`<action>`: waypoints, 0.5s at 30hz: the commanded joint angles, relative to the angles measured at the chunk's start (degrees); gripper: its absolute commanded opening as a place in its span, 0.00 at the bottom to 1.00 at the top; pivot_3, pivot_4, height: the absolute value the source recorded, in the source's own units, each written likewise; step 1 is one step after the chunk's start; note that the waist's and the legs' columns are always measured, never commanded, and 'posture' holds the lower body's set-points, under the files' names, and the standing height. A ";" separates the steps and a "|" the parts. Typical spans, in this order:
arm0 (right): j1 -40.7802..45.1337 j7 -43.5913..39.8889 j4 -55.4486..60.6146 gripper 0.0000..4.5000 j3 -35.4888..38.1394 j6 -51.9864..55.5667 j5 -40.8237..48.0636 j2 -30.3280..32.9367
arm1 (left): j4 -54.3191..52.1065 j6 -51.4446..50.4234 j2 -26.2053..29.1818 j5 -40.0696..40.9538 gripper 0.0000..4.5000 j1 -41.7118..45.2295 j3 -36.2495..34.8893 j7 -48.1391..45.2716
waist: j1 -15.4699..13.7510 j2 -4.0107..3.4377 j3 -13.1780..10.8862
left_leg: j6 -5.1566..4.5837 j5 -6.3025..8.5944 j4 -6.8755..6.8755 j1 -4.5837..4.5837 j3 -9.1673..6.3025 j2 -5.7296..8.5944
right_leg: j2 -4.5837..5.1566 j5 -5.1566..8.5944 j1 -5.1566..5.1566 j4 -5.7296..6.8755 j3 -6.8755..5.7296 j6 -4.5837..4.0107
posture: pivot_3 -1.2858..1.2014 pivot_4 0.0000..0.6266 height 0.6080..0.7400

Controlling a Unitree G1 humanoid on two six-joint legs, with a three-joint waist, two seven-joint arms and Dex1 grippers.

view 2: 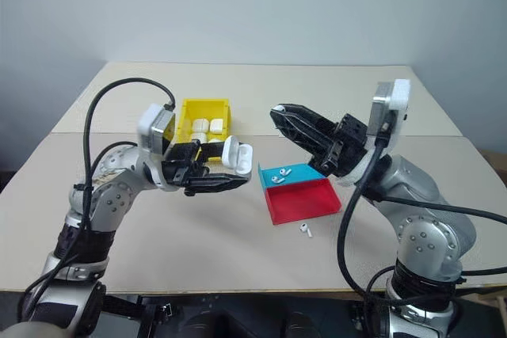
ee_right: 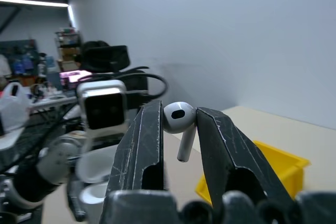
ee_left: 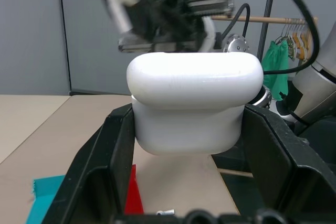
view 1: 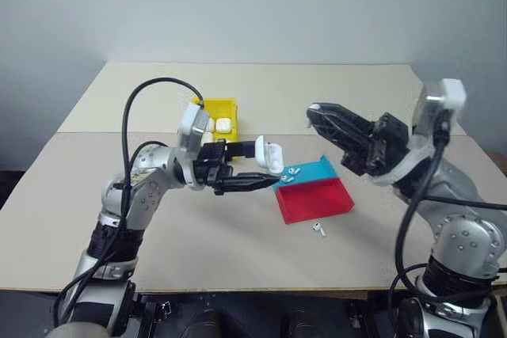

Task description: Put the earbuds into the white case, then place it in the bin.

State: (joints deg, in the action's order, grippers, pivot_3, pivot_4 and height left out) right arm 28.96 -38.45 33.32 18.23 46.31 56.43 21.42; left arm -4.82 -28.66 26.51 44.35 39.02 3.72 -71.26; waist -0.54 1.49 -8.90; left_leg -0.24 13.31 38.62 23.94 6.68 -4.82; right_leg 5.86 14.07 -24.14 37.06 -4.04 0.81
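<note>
My left gripper [view 1: 264, 167] is shut on the white case [view 1: 270, 156], held above the table in front of the bin [view 1: 219, 111]; its lid looks tipped open. In the left wrist view the case [ee_left: 194, 103] sits between both black fingers. To its right, higher up, my right gripper [view 1: 315, 109] points toward the case and is shut on one of the earbuds [ee_right: 178, 119], pinched by its head with the stem hanging free. More earbuds [view 1: 291, 172] lie in the tray, and another earbud [view 1: 318, 229] lies on the table in front of it.
The yellow bin holds several white cases [view 2: 207, 126]. A shallow teal-and-red tray [view 1: 321, 199] sits on the table's middle right, under the space between the two grippers. The tan table [view 1: 198, 235] ends close in front of me.
</note>
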 commanded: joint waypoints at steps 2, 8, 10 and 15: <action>-0.48 -2.06 1.79 0.25 -2.59 -3.99 0.55 1.80 | -0.22 0.16 -0.44 0.21 0.62 2.01 -0.51 -1.78 | 0.03 0.00 0.00 | 0.00 0.00 -0.01 0.00 0.00 0.00 | 0.00 0.00 -0.02 0.00 0.01 0.00 | 0.52 0.24 1.00; -0.65 -2.63 0.01 0.25 -6.82 -7.87 -2.84 2.83 | -1.21 0.60 -0.35 0.61 0.62 1.90 -1.47 -3.07 | -0.03 0.00 0.00 | 0.00 0.00 0.00 0.00 0.00 0.00 | 0.00 0.00 -0.02 0.02 0.01 0.00 | 0.52 0.24 1.00; -0.69 -2.66 -0.57 0.25 -7.71 -8.77 -3.75 3.06 | -1.67 1.04 -0.39 0.54 0.62 1.69 -1.70 -3.38 | -0.05 0.00 0.00 | 0.00 0.00 0.00 0.00 0.00 0.00 | 0.00 0.00 -0.01 0.02 0.01 0.00 | 0.52 0.24 1.00; -0.89 -3.43 -1.38 0.25 -9.24 -10.26 -5.21 3.95 | -2.81 1.15 -0.29 0.62 0.62 1.39 -2.22 -3.31 | -0.09 0.00 0.00 | 0.00 0.00 0.00 0.01 0.01 0.00 | 0.00 0.00 -0.02 0.00 0.01 0.00 | 0.52 0.24 1.00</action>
State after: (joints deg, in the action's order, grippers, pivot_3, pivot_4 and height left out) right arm 28.10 -41.27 31.18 9.19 37.83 51.64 24.67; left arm -5.20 -28.65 26.21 44.15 39.86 3.13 -74.30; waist -0.63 1.49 -8.90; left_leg -0.24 13.31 38.62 23.95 6.69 -4.82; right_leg 5.86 14.07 -24.14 37.05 -4.03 0.81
